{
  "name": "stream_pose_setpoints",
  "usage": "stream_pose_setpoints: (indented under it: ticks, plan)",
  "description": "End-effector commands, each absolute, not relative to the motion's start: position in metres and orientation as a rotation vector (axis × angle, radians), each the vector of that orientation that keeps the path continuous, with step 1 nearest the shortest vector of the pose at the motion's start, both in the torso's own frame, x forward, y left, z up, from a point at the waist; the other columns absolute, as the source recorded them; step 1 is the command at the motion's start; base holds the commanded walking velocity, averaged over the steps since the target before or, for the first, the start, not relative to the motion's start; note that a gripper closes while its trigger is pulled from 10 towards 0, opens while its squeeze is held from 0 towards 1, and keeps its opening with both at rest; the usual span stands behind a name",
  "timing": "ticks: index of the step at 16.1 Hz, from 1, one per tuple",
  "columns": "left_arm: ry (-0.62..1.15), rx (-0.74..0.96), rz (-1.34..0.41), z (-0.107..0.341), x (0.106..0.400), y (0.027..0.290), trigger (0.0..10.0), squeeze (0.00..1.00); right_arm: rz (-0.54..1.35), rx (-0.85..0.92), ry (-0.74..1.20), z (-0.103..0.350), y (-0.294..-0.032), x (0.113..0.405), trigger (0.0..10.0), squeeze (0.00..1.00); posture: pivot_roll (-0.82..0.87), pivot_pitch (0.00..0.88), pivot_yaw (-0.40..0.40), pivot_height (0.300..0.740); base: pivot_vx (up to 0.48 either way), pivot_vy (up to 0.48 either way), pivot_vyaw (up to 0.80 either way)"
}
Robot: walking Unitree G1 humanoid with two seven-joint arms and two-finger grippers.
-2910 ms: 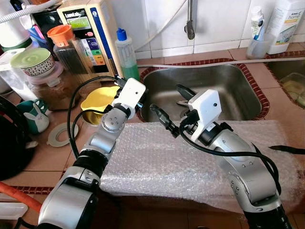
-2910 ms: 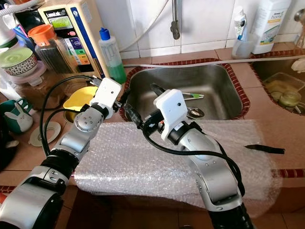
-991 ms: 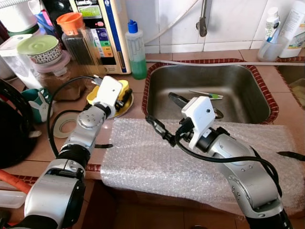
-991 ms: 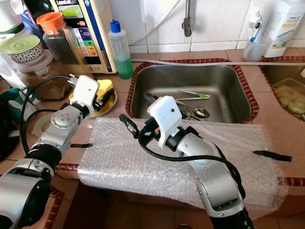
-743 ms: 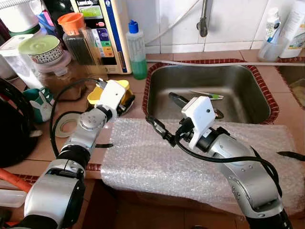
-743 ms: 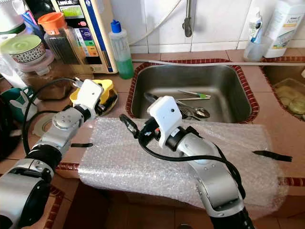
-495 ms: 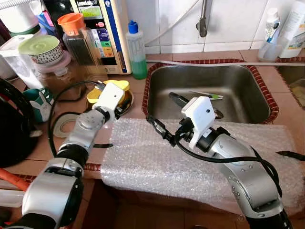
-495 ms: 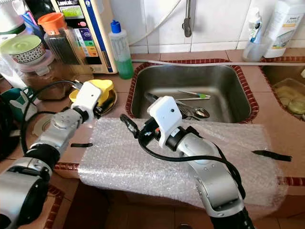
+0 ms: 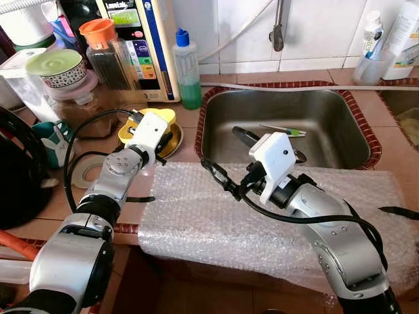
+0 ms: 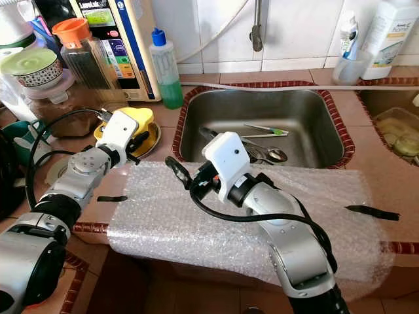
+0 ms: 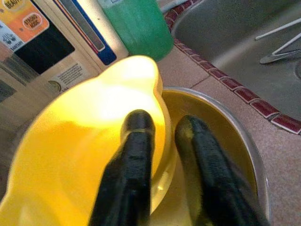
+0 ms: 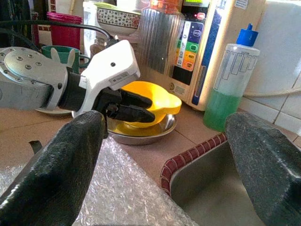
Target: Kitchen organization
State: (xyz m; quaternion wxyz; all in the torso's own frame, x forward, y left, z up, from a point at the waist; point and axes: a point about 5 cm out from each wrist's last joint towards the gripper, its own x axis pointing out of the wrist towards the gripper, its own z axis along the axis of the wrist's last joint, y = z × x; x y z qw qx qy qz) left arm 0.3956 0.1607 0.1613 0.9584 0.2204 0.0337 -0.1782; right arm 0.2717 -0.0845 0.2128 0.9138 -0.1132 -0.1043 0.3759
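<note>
Left wrist view: the left end effector (image 11: 157,129) straddles the rim of a yellow bowl (image 11: 84,141), one finger inside, the other outside over the steel dish (image 11: 235,155) the bowl sits in; the fingers look closed on that rim, though how firmly cannot be judged. Beyond the fingertips stand a green bottle (image 11: 138,23) and a water purifier (image 9: 141,39), with the sink (image 9: 327,124) off to the end effector's right. The right end effector (image 12: 164,155) hovers with its jaws spread wide and nothing between them, above bubble wrap (image 9: 275,222) draped over the bench (image 9: 59,209), facing the left one. Likely hazards: a thin rim pinch could let the bowl tip or slide free as it lifts; the dish might drag along with it; a swing forward could knock the bottle; the loose wrap could snag a finger or slip when anything is set on it.
</note>
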Motion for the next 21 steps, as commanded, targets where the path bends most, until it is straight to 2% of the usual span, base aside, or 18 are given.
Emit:
stream_pose_setpoints:
  ticks: [1,13,18,21]
  plan:
    - [0.096,0.457,-0.347,0.16,0.396,0.168,0.0,0.0,0.787,-0.236,-0.233,0.216,-0.082,0.272,10.0,0.0,-0.35,0.11,0.147,0.74,0.0,0.0,0.0]
    - [0.078,0.476,-0.34,0.161,0.396,0.166,0.0,0.0,0.771,-0.242,-0.239,0.217,-0.085,0.274,10.0,0.0,-0.35,0.106,0.15,0.74,0.0,0.0,0.0]
    - [-0.189,0.582,-0.212,0.179,0.39,0.165,0.0,0.0,0.627,-0.224,-0.248,0.223,-0.102,0.292,10.0,0.0,-0.35,0.105,0.146,0.74,0.0,0.0,0.0]
    - [-0.39,0.696,-0.149,0.187,0.377,0.159,0.0,0.0,0.483,-0.174,-0.27,0.237,-0.124,0.314,10.0,0.0,-0.34,0.104,0.139,0.74,0.0,0.0,0.0]
